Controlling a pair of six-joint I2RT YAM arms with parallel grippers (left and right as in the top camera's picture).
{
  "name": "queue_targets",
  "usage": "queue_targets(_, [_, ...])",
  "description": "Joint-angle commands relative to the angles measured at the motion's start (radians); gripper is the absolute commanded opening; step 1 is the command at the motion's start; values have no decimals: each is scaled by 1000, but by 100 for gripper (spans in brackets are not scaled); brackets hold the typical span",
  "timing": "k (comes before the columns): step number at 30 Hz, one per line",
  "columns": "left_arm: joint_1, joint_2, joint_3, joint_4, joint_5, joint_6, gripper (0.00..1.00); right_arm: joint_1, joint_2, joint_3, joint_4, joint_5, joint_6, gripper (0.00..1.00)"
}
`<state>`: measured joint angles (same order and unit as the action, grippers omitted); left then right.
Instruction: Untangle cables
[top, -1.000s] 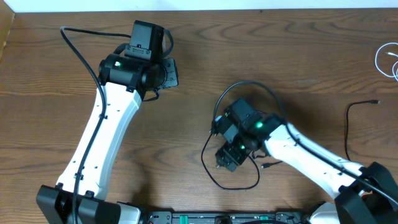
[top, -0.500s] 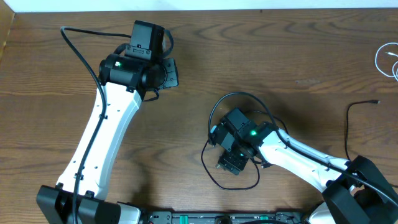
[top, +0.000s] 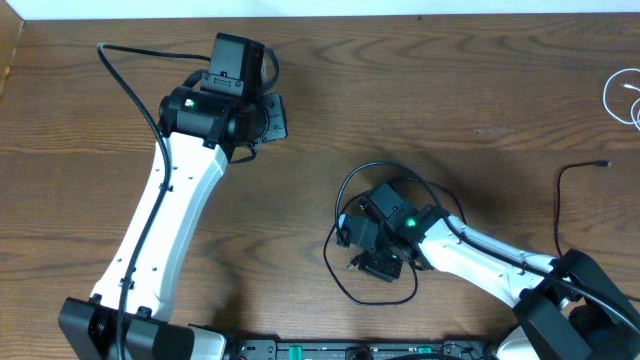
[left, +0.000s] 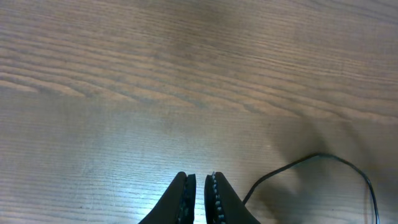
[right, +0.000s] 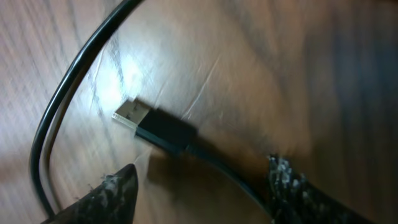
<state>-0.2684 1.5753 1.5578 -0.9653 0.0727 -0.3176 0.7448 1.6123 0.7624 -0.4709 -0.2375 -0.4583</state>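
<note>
A thin black cable (top: 340, 205) lies in loops on the wooden table around my right gripper (top: 362, 266), near the front middle. In the right wrist view its USB plug (right: 158, 127) lies flat on the wood between and just ahead of my open fingers (right: 202, 186), and its cord runs back between them. A second black cable (top: 562, 200) lies at the right, and a white cable (top: 618, 98) at the far right edge. My left gripper (left: 199, 199) is shut and empty above bare wood at the back left; a black cord (left: 311, 163) curves beside it.
The table's far edge meets a white wall at the top of the overhead view. A black control bar (top: 350, 350) runs along the front edge between the two arm bases.
My right gripper has moved toward the front edge and down over the looped black cable. The left arm has not moved.
</note>
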Motion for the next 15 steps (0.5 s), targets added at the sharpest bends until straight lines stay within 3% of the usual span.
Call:
queue_targets(1, [5, 4, -5, -3, -2, -2, 13, 0, 11, -49, 35, 0, -30, 61])
queue_targets(5, [5, 4, -5, -3, -2, -2, 12, -4, 11, -96, 85, 0, -30, 61])
queue_targets(8, [5, 4, -5, -3, -2, -2, 13, -12, 11, -110, 94, 2, -29, 54])
queue_targets(11, [5, 4, -5, -3, -2, -3, 12, -18, 11, -110, 89, 3, -18, 45])
queue_targets(15, [5, 4, -5, -3, -2, -3, 12, -19, 11, -110, 89, 3, 31, 21])
